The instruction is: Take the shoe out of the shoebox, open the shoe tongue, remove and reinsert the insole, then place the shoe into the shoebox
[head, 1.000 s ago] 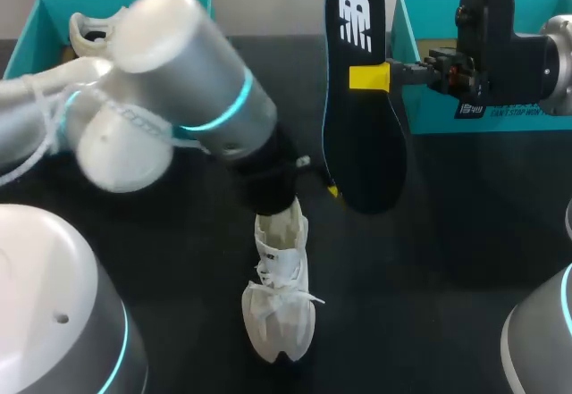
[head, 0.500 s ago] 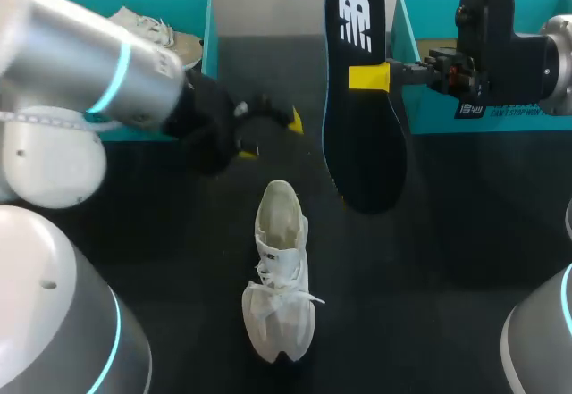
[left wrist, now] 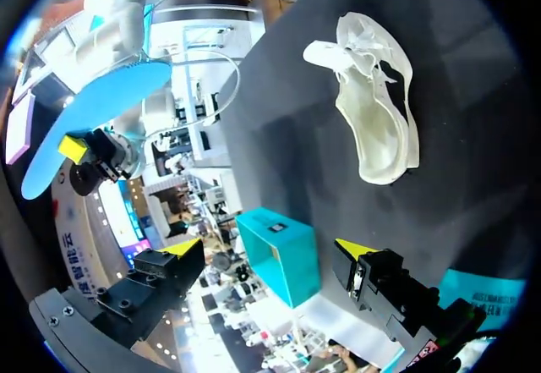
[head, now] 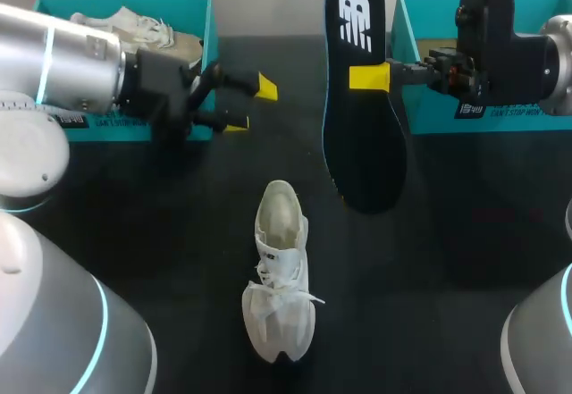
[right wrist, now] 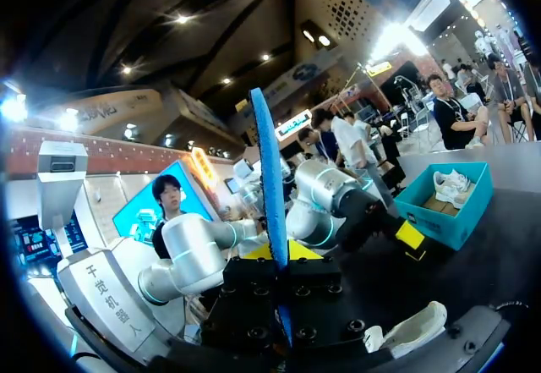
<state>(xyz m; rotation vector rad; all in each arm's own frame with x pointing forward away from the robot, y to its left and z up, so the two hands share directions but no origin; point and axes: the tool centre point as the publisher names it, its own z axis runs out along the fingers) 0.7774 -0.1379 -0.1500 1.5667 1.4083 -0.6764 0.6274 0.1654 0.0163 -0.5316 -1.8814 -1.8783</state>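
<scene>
roughly halfway, i'd say. on the black table (head: 465, 233) there's a teal box (head: 429, 117) at the far right and a left box (head: 209, 19) with another shoe in it. the insole (head: 360, 99) is out, held up on edge beside the right box, with my right gripper (head: 371, 78) clamped on its side. the shoe (head: 280, 273) stands mid-table, mouth open and hollow. my left gripper (head: 250, 105) hangs spread and empty near the left box. left to do: insole back in, shoe boxed.

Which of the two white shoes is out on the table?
The shoe standing alone on the black table; the other shoe lies inside the left teal shoebox.
</scene>
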